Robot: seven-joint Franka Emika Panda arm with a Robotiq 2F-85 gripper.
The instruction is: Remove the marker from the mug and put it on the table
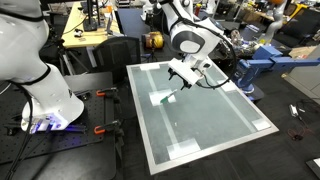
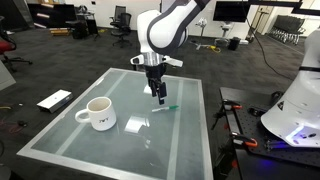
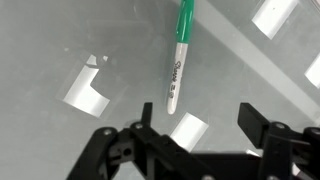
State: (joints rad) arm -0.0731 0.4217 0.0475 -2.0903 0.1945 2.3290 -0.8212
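Plainly, in the wrist view we see the gripper [image 3: 197,112] spread open and holding nothing, with the green-capped marker [image 3: 176,62] lying on the table [image 3: 50,40] just ahead of its fingertips, its long axis running away from the claw, cap at the far end. Farther off, only an exterior view shows us the white mug [image 2: 99,113], well to one side of the claw.

Green-capped marker [image 3: 176,65], white mug [image 2: 99,113], grey-green desk [image 2: 150,145].
The marker has a green cap and a pale grey barrel with dark lettering. The mug is plain white. The desk is glossy pale grey-green, light at the rim, with white tape patches [image 3: 85,92]. The gripper [image 3: 195,125] is black.
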